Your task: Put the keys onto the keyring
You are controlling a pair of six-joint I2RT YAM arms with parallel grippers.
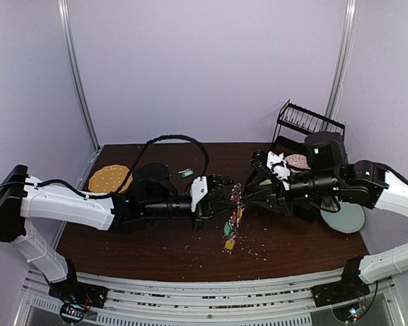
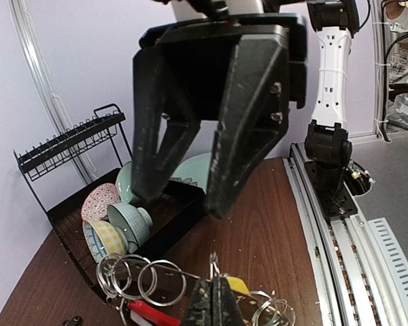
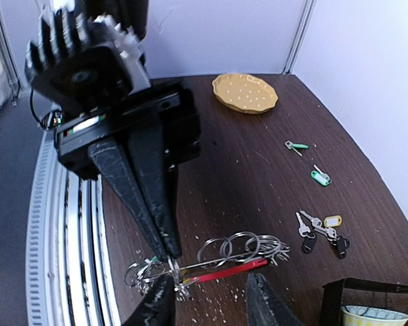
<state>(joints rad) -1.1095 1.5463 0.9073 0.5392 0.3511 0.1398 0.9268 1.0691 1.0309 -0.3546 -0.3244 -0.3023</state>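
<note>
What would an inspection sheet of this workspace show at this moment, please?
Surface: dark brown wooden table, scattered with pale crumbs.
Job's things: red-and-silver keyring, carrying tagged keys, between the two arms; two green-tagged silver keys lie loose on the table.
Clutter: round yellow plate; black wire dish rack holding patterned bowls; pale green plate; small bunch of black-headed keys.
Grippers: left gripper, jaws shut on the keyring; right gripper, jaws open, close by the keyring.
Cables: black cable arching over the left arm.
Surroundings: plain pale walls with metal corner posts.
</note>
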